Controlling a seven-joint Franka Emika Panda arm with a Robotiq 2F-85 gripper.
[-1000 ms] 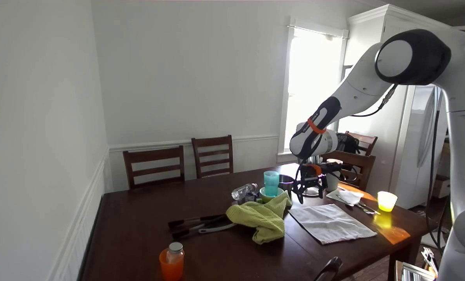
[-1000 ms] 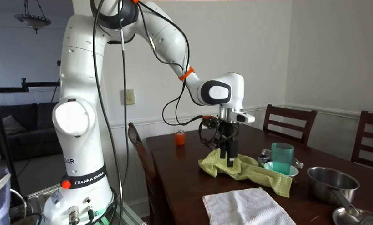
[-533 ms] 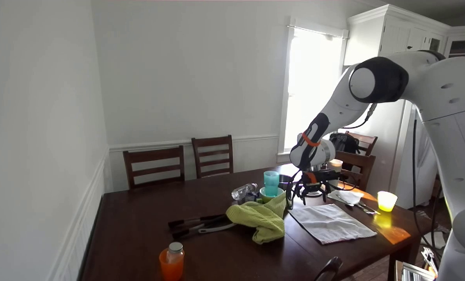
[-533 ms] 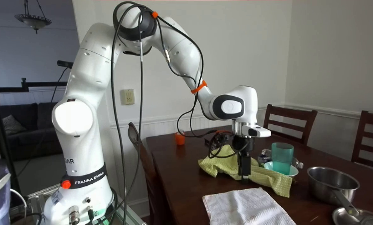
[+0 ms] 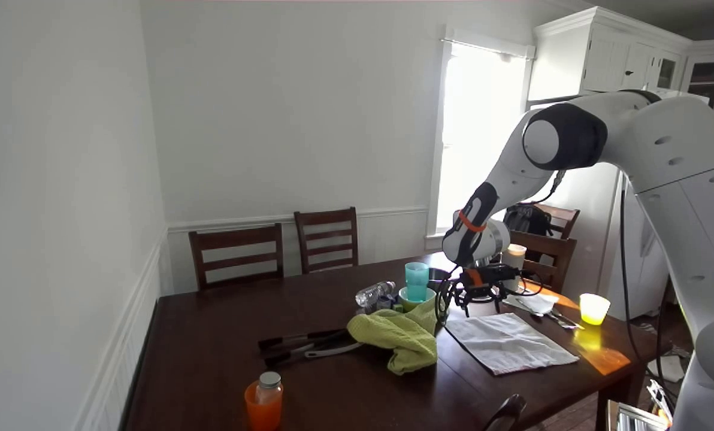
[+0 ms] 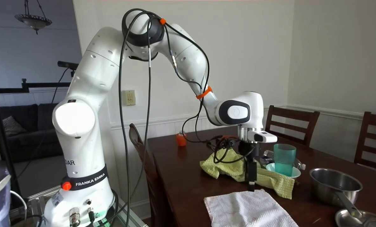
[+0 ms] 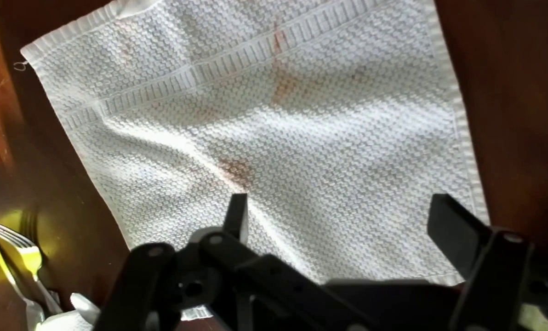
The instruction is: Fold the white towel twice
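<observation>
fingers point(image 7: 455, 232) apart, towel point(image 7: 329, 156) aslant, long axis unclear

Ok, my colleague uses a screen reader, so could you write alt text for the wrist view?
A creased white towel with reddish-brown stains lies spread on a dark table. The gripper shows at the bottom edge, its jaws open in front of the towel with nothing gripped. At lower left, a fork lies apart from the towel.

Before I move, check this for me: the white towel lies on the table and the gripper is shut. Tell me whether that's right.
Not quite: the gripper is open, not shut; the wrist view shows its jaws standing wide apart. The white towel does lie on the table.
</observation>
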